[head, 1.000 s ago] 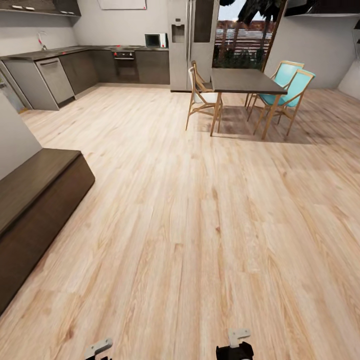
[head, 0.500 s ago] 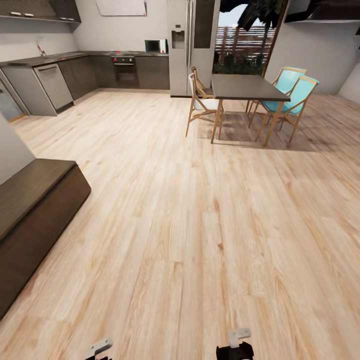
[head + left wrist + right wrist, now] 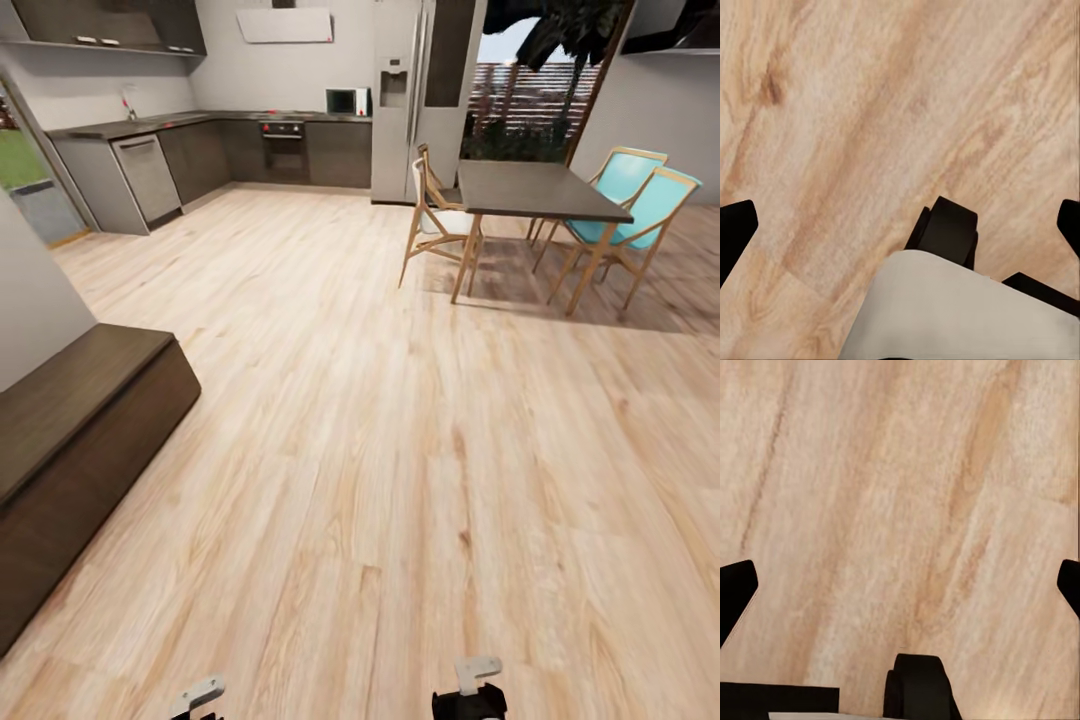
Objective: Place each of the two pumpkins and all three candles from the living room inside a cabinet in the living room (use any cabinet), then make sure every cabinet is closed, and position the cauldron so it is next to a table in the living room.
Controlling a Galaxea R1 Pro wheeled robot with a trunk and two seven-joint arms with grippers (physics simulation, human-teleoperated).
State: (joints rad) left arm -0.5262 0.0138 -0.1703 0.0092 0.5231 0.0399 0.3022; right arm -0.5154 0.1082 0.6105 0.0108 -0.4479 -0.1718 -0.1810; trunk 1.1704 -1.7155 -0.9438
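Transit across the wooden floor [image 3: 400,450]; both arms stowed low for travel.
Left gripper [image 3: 900,225] and right gripper [image 3: 900,585] fingers spread, empty; cabinet [image 3: 80,430] closed at left.

Looking down on pale wood floor [image 3: 870,112] with slanting grain and a dark knot. Two black fingertips [image 3: 735,232] of the left gripper [image 3: 900,229] at opposite edges, spread wide, nothing between them. Below, over the floor, a black wheel [image 3: 945,229] and the robot's pale grey base [image 3: 960,315].
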